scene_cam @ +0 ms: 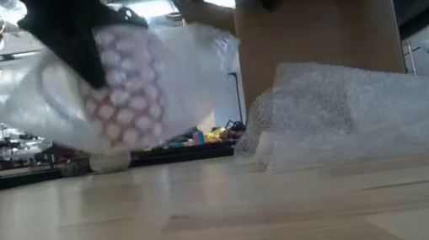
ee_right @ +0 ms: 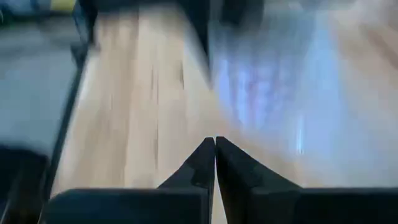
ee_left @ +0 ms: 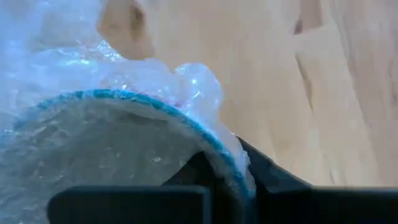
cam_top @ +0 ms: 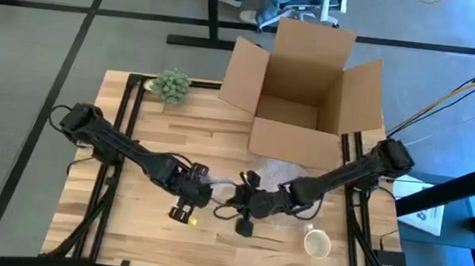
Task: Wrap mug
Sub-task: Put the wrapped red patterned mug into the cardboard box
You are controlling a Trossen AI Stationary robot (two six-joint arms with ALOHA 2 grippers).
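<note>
A mug with a red-and-white pattern (scene_cam: 121, 91) and a teal rim (ee_left: 124, 96) is draped in clear bubble wrap (scene_cam: 189, 64). It hangs above the table at the centre front. My left gripper (cam_top: 200, 184) is shut on its rim. My right gripper (cam_top: 236, 204) is just to the mug's right with its fingers (ee_right: 205, 163) closed together, and a blurred sheet of wrap (ee_right: 280, 87) lies beyond them. My left gripper holds the mug by its rim (ee_left: 219, 152), one finger (ee_left: 186, 177) inside the mug and the other (ee_left: 270, 177) outside, with bubble wrap lying over the rim there. The mug is lifted clear of the table. My right gripper is shut; whether it touches the wrap I cannot tell.
A loose heap of bubble wrap (cam_top: 291, 171) lies in front of an open cardboard box (cam_top: 303, 87) at the far centre. A cream cup (cam_top: 317, 243) stands near the front right. A small green plant (cam_top: 170, 85) sits at the far left.
</note>
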